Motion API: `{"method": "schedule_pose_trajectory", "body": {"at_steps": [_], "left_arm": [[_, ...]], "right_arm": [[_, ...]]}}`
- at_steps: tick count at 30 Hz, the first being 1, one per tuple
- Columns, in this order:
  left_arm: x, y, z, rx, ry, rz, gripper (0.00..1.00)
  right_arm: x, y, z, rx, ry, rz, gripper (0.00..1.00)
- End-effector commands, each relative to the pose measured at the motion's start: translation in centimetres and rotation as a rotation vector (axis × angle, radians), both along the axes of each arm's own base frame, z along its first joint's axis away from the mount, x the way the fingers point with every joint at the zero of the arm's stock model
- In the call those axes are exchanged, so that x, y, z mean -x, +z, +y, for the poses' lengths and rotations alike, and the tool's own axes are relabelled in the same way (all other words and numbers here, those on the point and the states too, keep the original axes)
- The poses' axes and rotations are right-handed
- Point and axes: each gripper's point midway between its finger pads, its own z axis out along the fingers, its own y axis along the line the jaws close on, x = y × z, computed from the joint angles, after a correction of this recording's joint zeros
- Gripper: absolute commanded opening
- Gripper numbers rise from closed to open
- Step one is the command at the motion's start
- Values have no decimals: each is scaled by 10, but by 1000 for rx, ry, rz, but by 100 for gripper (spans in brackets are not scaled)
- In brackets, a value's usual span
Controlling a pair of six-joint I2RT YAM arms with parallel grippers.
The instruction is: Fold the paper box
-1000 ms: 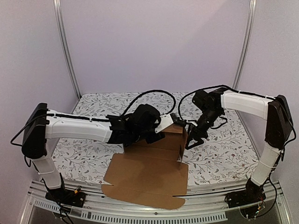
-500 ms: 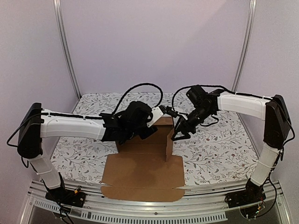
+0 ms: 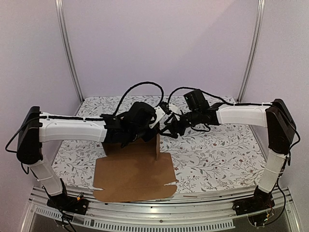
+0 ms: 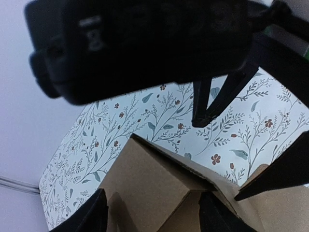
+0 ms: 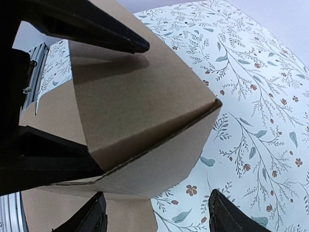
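paper box [image 3: 135, 171]: half-formed. The big flat panel lies below both claws and on their near side, its near edge reaching the front rail [image 3: 217, 205]. One side wall stands upright at the panel's right, directly under the claws. A folded corner of it sits up between them.

left claw [image 4: 152, 203]: jaws spread wide, one finger either side of that raised corner, not clamped on anything. The right wrist view shows its fingers above and below a cardboard face. Can't tell if either pad actually touches.

right claw [image 5: 155, 198]: also wide open, nothing held. It faces the left claw from the other side of the corner, which sits just ahead of its tips. In the left wrist view one of its fingers ends over the floral cover beyond the box and the other ends at the cardboard edge. Contact is unclear.

The claws are nose to nose, close together, above the upright wall around mid-table.

table [image 3: 222, 154]: floral-print cover, running out to the right of the right claw and behind both.
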Motion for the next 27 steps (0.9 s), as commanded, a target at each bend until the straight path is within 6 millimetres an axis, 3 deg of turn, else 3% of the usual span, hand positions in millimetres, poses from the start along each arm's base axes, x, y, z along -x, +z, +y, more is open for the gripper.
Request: {"method": "schedule_pose_trajectory", "body": {"at_steps": [1, 6, 9, 12, 15, 18, 22, 27], "left_arm": [[6, 26, 1, 39, -21, 14, 69], [28, 83, 14, 116, -94, 21, 88], [34, 94, 33, 110, -87, 54, 96], [25, 99, 75, 117, 45, 61, 100], [5, 93, 148, 181, 306, 61, 100], [-5, 79, 212, 371, 465, 138, 100], [6, 65, 248, 574, 495, 224, 100], [15, 31, 255, 694, 501, 341, 100]], "right_arm": [[-15, -2, 15, -32, -27, -36, 71], [-10, 3, 11, -30, -6, -60, 71], [-11, 7, 13, -35, 3, -66, 71], [-12, 5, 17, -32, 19, -63, 71], [-15, 0, 22, -24, 37, -59, 72], [-14, -3, 26, -30, 63, -46, 72], [-9, -4, 28, -37, 89, -35, 72], [-9, -2, 30, -42, 103, -31, 73]]}}
